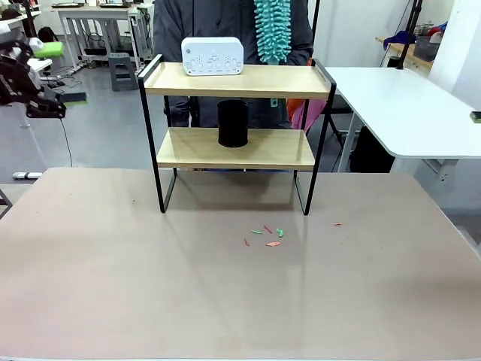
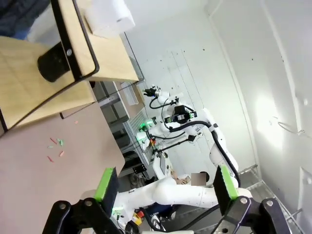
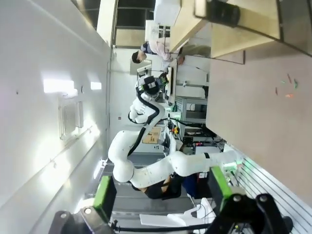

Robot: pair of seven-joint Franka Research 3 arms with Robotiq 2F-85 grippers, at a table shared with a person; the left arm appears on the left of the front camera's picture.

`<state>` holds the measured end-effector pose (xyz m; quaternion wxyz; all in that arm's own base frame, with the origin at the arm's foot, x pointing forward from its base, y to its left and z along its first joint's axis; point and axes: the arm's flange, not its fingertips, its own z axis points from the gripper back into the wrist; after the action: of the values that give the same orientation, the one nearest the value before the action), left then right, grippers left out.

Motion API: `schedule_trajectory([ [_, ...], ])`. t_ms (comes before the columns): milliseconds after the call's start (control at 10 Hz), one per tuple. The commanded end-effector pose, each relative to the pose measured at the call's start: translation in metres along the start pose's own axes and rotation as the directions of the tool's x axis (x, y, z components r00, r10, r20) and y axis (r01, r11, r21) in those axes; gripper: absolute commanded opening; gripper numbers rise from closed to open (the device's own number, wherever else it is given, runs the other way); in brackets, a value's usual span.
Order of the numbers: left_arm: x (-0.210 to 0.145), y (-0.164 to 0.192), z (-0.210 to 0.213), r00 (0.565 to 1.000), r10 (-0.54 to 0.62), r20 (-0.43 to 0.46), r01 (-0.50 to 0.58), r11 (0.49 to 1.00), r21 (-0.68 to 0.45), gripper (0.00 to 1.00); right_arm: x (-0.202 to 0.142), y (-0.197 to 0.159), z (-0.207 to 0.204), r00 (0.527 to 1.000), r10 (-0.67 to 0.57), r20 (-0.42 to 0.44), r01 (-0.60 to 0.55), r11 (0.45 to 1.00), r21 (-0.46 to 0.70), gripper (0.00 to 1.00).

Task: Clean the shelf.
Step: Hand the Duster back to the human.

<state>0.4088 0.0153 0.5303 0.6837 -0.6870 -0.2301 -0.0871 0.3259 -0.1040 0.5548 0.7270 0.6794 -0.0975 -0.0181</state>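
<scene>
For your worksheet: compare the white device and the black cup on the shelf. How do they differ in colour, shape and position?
Colour: the white device is white with small buttons on its face; the black cup is plain black. Shape: the white device is a wide, rounded box, while the black cup is an upright cylinder. Position: the white device stands on the top board of the shelf, the black cup on the lower board. Both sit upright, near the middle of their boards.

White side table [image 1: 398,105] at right, grey floor [image 1: 98,135] and work benches [image 1: 94,22] behind, white walls [image 2: 273,97].
</scene>
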Motion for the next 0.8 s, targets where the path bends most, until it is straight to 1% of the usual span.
schedule_trajectory([
  [0, 0.002, -0.0077, 0.0039, 0.999, -0.024, 0.021, 0.024, 1.0, 0.007, 1.0, 0.0072, -0.006, 0.0109, 1.0, 0.01, 0.01, -0.01, 1.0, -0.011, 1.0],
  [700, 0.002, -0.0077, 0.0039, 0.999, -0.024, 0.021, 0.024, 1.0, 0.007, 1.0, 0.0072, -0.006, 0.0109, 1.0, 0.01, 0.01, -0.01, 1.0, -0.011, 1.0],
])
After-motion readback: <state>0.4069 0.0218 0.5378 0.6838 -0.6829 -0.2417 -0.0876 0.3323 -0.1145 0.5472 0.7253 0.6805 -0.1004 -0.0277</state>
